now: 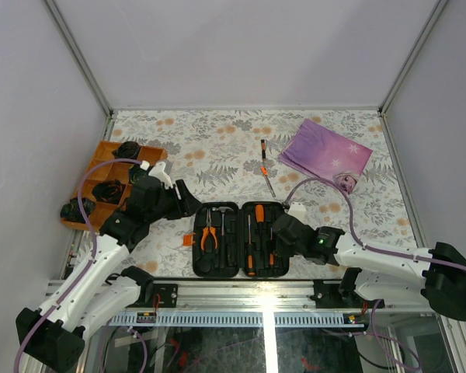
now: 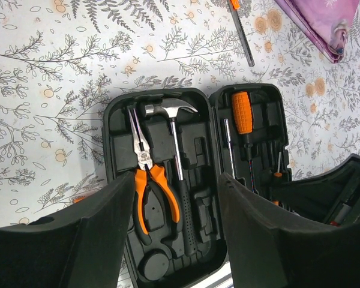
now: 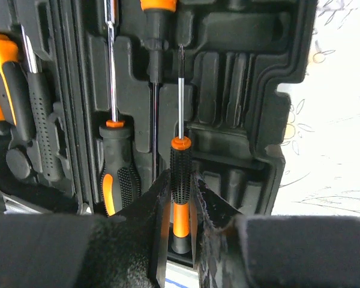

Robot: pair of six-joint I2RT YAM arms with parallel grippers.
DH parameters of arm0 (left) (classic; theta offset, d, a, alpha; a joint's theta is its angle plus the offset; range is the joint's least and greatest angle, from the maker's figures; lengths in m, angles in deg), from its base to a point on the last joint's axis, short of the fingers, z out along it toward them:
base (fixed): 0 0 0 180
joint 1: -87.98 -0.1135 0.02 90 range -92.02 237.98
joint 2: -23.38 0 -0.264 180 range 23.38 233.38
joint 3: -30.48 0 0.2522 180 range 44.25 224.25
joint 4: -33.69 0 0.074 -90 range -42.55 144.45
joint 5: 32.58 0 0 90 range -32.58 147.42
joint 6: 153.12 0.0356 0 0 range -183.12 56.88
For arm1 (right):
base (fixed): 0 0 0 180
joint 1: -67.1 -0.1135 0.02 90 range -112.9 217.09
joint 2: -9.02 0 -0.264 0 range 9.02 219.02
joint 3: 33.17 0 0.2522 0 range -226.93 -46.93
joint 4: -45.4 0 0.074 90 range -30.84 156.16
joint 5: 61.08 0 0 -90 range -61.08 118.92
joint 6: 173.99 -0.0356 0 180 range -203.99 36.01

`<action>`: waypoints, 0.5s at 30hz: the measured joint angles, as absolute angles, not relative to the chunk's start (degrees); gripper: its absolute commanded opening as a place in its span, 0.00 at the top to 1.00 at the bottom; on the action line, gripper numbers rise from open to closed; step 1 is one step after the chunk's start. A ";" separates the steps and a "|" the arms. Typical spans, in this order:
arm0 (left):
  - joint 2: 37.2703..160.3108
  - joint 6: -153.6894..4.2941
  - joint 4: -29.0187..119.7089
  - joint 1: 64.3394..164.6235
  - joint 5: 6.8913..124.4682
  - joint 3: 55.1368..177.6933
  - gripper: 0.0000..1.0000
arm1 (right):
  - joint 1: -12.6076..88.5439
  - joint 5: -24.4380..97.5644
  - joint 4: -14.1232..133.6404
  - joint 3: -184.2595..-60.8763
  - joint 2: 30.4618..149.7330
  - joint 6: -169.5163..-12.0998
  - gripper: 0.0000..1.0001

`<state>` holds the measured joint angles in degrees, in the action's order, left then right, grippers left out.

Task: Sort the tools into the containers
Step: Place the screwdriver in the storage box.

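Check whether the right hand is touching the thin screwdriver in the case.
Touching. The right wrist view shows the right hand with its fingers pressed against both sides of the thin screwdriver at its ribbed black handle, no gap.

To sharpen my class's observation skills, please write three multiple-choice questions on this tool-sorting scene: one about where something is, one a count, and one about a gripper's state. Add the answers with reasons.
1. Where are the pliers relative to the case?
A. Outside it
B. In its left half, beside the hammer
C. In its right half

2. How many screwdrivers lie on the table outside the case?
A. None
B. One
C. Three

3. What is the right gripper doing?
A. Open, holding nothing
B. Shut on the hammer
C. Shut on a thin screwdriver in the case

Answers:
1 B, the orange handles lie next to the hammer's shaft.
2 B, a single loose screwdriver lies beyond the case.
3 C, it clamps the handle over its slot.
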<state>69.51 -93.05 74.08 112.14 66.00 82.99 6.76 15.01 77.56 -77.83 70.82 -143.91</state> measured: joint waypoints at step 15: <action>69.49 -93.05 74.06 113.67 65.95 82.99 0.43 | 6.72 18.86 76.57 -77.96 76.00 -144.29 0.83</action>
<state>69.49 -93.05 74.06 113.67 65.95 82.99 6.72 18.86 76.57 -77.96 76.00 -144.29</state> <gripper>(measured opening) 0.568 0.214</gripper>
